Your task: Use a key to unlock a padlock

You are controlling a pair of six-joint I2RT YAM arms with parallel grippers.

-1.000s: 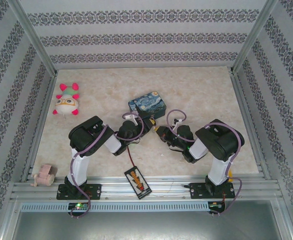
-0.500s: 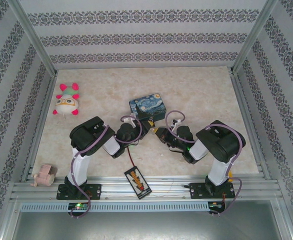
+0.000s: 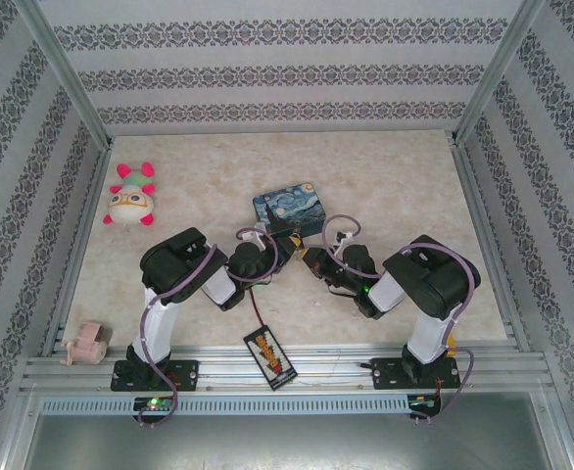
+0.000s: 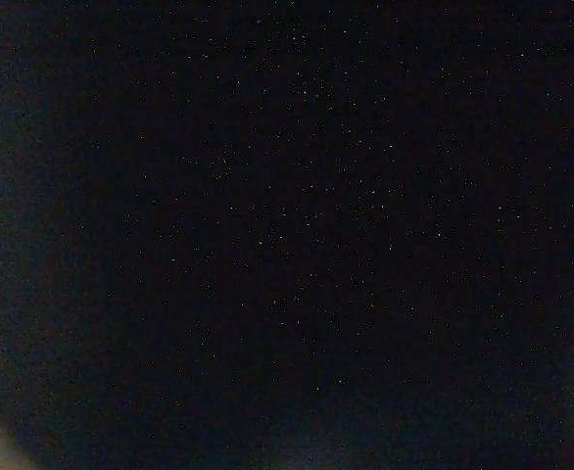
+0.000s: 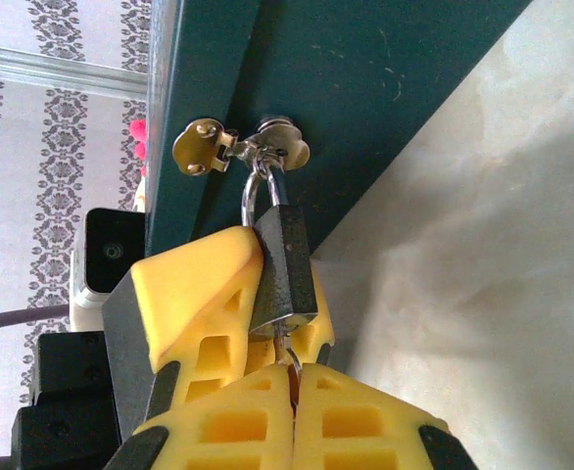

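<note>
**Top view.** Left gripper and right gripper met tip to tip at the near edge of the tin. How far the fingers were open could not be told from here. Toy lay far left on the table. Pack lay at the near edge, between the arm bases.

**Left wrist view.** Dark; nothing could be made out.

**Right wrist view.** Right fingers were pressed together, pinching the key; only a sliver showed, entering the padlock's underside. Left fingers were yellow and nearly closed, clamped on either side of the padlock. The padlock had a dark body and was held level. Its silvery shackle was closed through the brass hasp on the tin's wall.
</note>
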